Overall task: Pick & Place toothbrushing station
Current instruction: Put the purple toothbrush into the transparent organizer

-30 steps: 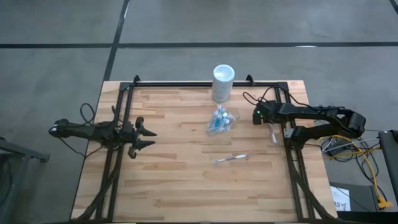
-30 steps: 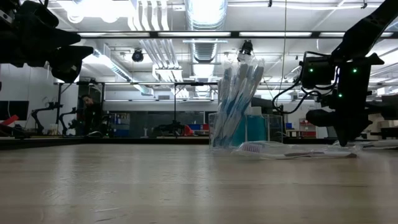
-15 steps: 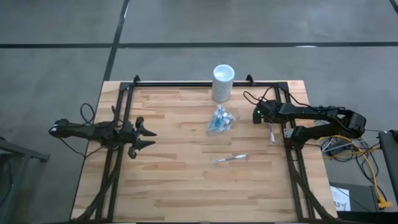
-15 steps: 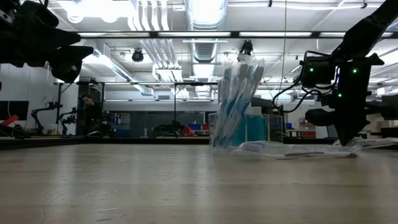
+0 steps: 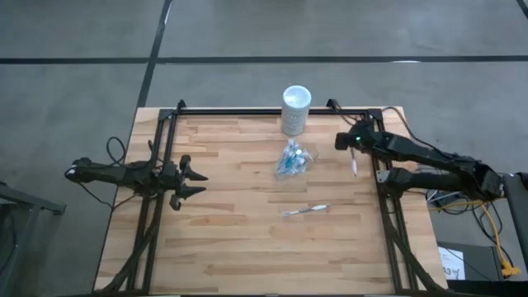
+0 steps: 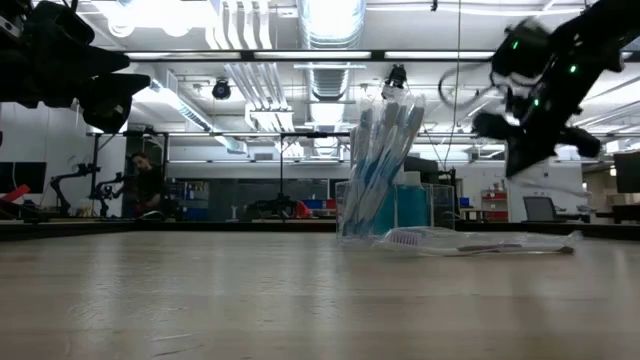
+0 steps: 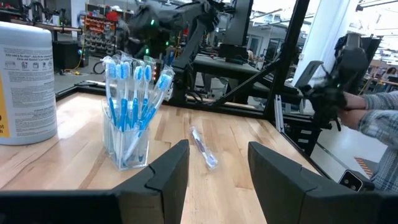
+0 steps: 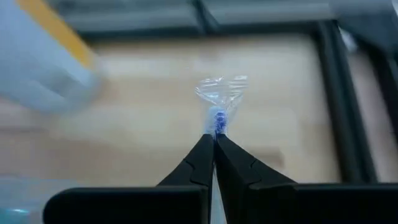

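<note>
The right gripper (image 8: 214,134) is pinched tight on a wrapped toothbrush (image 5: 355,164), gripping it by one end. You can see the crinkly clear wrapper (image 8: 222,92) sticking out past the fingertips in the right wrist view, with a bit of blue right at the pinch. From above, that brush hangs off the gripper (image 5: 351,145) over the right side of the table (image 5: 231,239), just right of the cup. In the low view the arm is up high, well off the wood.

The cup (image 5: 292,160) sits a bit right of the middle, towards the far side, stuffed with blue-and-white brushes (image 7: 127,93) standing upright. Just beyond it at the far edge is the white cylinder (image 5: 295,110).

One more wrapped brush (image 5: 304,211) lies flat on the wood, nearer than the cup and apart from it.

The left gripper (image 5: 188,182) is parked over the left side of the table, fingers part open with nothing between them, pointing towards the cup.

A person's sleeve (image 7: 380,124) shows past the table edge in the left wrist view.
</note>
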You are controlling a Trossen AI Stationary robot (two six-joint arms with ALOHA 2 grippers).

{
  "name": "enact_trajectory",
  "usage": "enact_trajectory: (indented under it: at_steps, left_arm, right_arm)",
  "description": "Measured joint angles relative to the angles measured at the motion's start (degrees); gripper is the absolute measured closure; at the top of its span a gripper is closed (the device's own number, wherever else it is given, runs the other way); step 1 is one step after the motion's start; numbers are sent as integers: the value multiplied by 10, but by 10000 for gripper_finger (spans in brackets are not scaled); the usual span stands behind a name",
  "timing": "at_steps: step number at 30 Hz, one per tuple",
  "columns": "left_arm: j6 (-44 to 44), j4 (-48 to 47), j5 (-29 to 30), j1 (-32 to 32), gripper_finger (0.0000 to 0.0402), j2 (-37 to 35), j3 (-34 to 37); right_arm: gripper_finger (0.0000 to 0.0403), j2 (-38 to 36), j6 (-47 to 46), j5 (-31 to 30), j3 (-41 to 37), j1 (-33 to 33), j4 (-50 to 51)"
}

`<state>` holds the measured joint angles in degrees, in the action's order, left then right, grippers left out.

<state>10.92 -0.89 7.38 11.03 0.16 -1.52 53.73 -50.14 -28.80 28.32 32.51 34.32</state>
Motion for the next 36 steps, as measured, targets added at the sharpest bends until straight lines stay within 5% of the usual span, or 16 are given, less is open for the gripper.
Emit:
enact_trajectory:
  at_steps: [8,13,23,36]
  left_arm:
    - [0,0,0,0,231,0,0]
    - [0,0,0,0,232,0,0]
    - [0,0,0,0,232,0,0]
    - [0,0,0,0,232,0,0]
  right_arm:
    - [394,-153,160,29,-2,-11,-163]
    - [394,-176,247,72,-12,-15,-276]
    - [394,-74,387,282,-90,-15,-661]
    - [394,74,374,305,-177,-15,-1012]
